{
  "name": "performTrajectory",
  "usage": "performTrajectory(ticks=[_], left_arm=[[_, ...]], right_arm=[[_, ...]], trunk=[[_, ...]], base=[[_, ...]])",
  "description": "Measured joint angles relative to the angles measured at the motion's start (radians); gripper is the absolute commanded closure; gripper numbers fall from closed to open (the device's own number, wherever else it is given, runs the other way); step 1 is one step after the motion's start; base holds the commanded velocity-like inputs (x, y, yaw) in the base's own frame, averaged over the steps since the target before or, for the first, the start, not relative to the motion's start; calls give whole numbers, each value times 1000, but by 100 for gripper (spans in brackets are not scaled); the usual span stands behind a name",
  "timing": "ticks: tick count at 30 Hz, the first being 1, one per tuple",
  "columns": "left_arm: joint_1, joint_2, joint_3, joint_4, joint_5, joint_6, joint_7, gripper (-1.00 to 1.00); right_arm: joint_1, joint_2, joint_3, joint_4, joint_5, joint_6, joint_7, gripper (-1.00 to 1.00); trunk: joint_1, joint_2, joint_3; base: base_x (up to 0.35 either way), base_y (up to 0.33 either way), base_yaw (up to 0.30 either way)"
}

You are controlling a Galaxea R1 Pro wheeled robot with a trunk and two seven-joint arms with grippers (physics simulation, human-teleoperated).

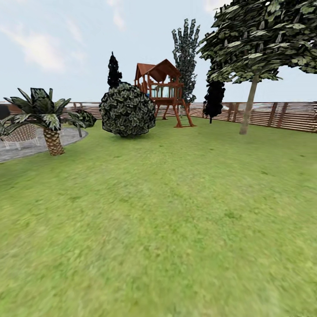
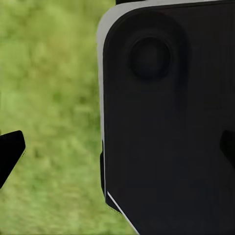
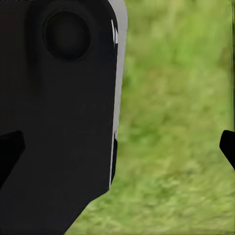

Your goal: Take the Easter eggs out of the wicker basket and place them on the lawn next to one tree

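With no eggs or basket in sight, only the lawn (image 1: 167, 229) running to the far-right tree (image 1: 249, 105), each wrist view shows fingertips apart on nothing, and the smooth, round eggs probably need cupping across their middles.

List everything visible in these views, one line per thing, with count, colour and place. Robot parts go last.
lawn: one, green, covers the ground in all views.
tree: one, pale trunk, mottled green crown, far right by the fence.
palm: one, scaly brown trunk, far left.
round bush: one, dark green-white, centre left.
play tower: one, red-brown wood, centre back.
dark conifers: two, near-black, either side of the tower.
fence: one, brown slats, along the back.
paved patch: one, grey, behind the palm.
left gripper: black fingertips wide apart, above grass.
right gripper: black fingertips wide apart, above grass.
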Motion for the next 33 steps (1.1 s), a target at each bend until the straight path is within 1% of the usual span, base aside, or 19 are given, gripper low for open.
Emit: performTrajectory(ticks=[5,12,20,33], left_arm=[[0,0,0,0,0,0,0,-100],[1,-1,0,0,0,0,0,-100],[0,-1,0,0,0,0,0,-100],[0,-1,0,0,0,0,0,-100]], right_arm=[[0,0,0,0,0,2,0,-100],[0,0,-1,0,0,5,0,-100],[0,0,-1,0,0,5,0,-100],[0,0,-1,0,0,4,0,-100]], trunk=[[0,0,0],[0,0,0],[0,0,0],[0,0,0]], base=[[294,-142,-134],[294,-142,63],[294,-143,181],[294,-144,240]])
